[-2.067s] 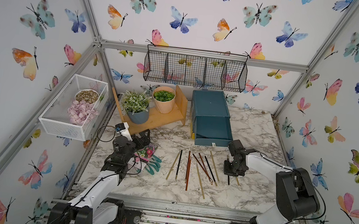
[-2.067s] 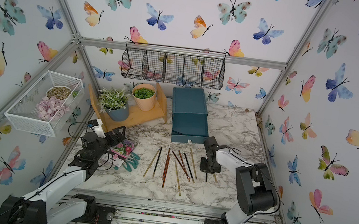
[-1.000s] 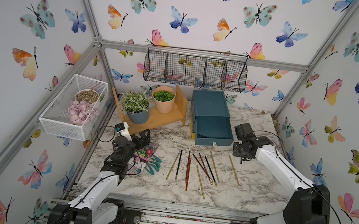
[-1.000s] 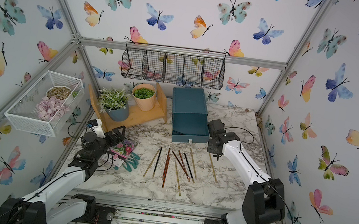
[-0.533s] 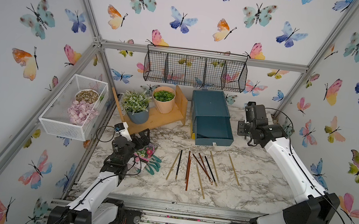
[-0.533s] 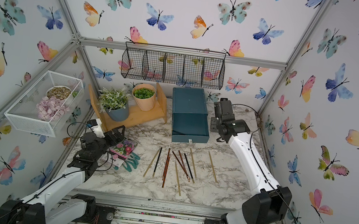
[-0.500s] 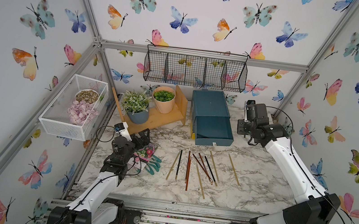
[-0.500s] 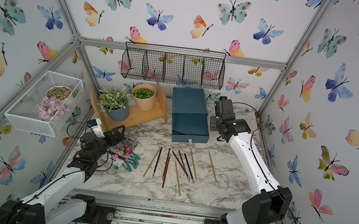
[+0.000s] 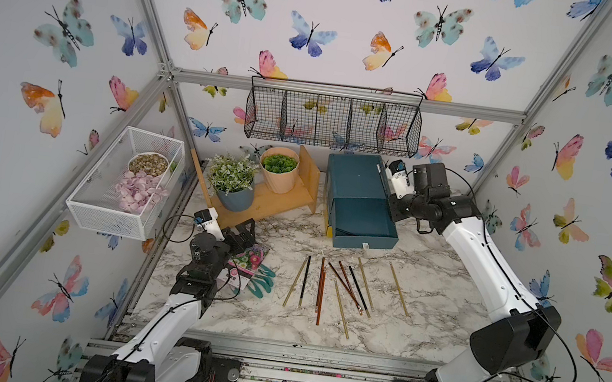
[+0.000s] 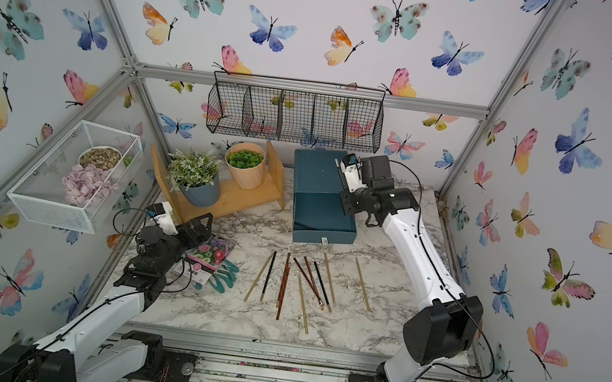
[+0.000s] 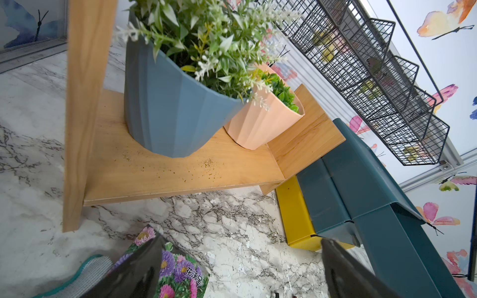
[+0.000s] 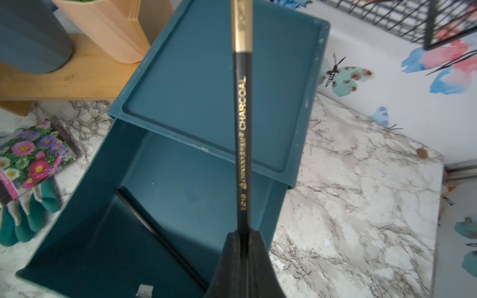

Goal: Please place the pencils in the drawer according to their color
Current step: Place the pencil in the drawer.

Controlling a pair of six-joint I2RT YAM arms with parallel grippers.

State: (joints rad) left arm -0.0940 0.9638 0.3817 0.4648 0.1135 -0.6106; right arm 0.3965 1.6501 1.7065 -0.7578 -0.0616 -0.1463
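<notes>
Gripping black pencil [image 12: 241,129] tight, right claw [image 12: 244,233] hangs at right edge of chest [image 9: 354,174]; pencil reaches over pulled-out teal drawer [image 12: 167,180] and chest top. Second dark pencil [image 12: 154,227] lies inside drawer. Other pencils [image 9: 340,285] spread on table [image 9: 434,305], just before chest. Left claw [image 11: 240,240] spread wide, empty, above seed packet [image 11: 180,273].

In the right wrist view the black pencil [image 12: 241,134] runs off the top edge and its lower end is hidden inside the right gripper [image 12: 244,236], which the bottom edge cuts off.
</notes>
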